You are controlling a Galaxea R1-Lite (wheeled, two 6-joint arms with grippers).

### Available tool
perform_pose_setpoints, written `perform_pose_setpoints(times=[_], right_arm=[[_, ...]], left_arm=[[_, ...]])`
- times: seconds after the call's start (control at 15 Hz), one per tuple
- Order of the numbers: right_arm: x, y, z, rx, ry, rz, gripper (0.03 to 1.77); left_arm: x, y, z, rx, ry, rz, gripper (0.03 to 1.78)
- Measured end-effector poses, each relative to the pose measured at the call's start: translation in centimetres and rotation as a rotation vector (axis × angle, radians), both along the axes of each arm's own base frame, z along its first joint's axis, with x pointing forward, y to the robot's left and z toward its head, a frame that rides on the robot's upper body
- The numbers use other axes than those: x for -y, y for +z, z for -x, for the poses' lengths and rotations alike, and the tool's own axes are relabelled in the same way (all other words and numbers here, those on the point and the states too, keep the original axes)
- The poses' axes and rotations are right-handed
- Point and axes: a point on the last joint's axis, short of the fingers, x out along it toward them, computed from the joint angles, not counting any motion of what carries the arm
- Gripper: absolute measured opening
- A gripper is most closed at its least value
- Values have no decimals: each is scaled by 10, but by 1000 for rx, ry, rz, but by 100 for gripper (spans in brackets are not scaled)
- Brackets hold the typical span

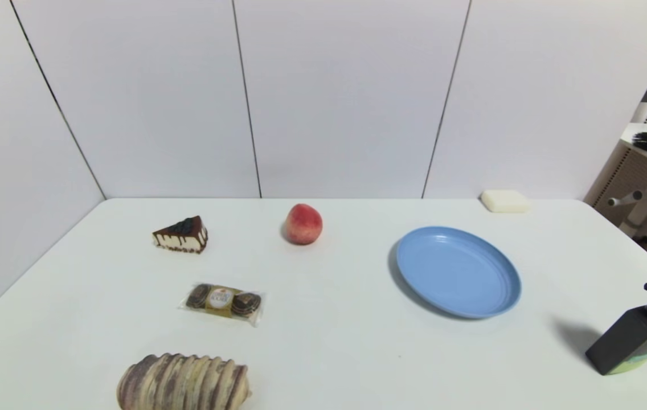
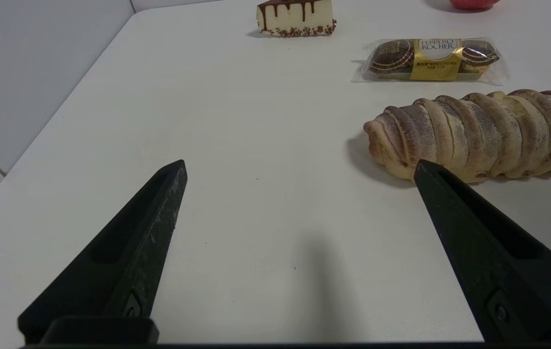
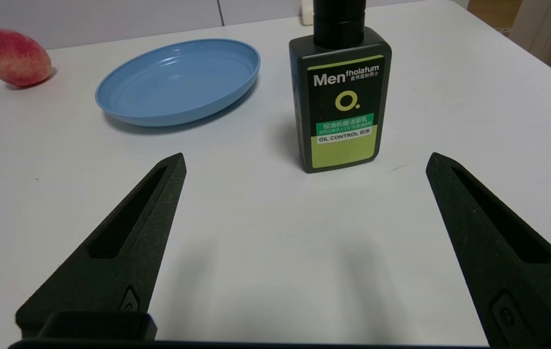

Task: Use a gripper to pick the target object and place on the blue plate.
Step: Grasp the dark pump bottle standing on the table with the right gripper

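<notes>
The black pump bottle with a green-and-white label stands upright near the table's right front edge; the right wrist view shows the bottle too. My right gripper is open, low over the table, a short way in front of the bottle, nothing between its fingers. The blue plate lies left of the bottle and farther back; its rim shows empty. My left gripper is open over bare table at the front left. Neither gripper shows in the head view.
A red peach sits behind the plate's left. A cake slice, a chocolate pack and a striped bread loaf lie on the left half. A pale soap bar rests at the back right.
</notes>
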Motion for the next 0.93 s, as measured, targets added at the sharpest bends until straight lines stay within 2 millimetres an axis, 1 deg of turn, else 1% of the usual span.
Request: perform_pose_setpoints(times=[0.47,0.67,0.8,0.93], right_arm=[[0,0,-1,-13,0,2,171],[0,1,-4,-56,-2,2,171],[0,5,-8,-97,-6,4,171],[0,15,-13,-139,-25,2,171]], left_arm=[[0,0,0,0,0,0,169],[0,0,0,0,0,0,169],[0,0,0,0,-1,0,169],[0,0,0,0,0,0,169]])
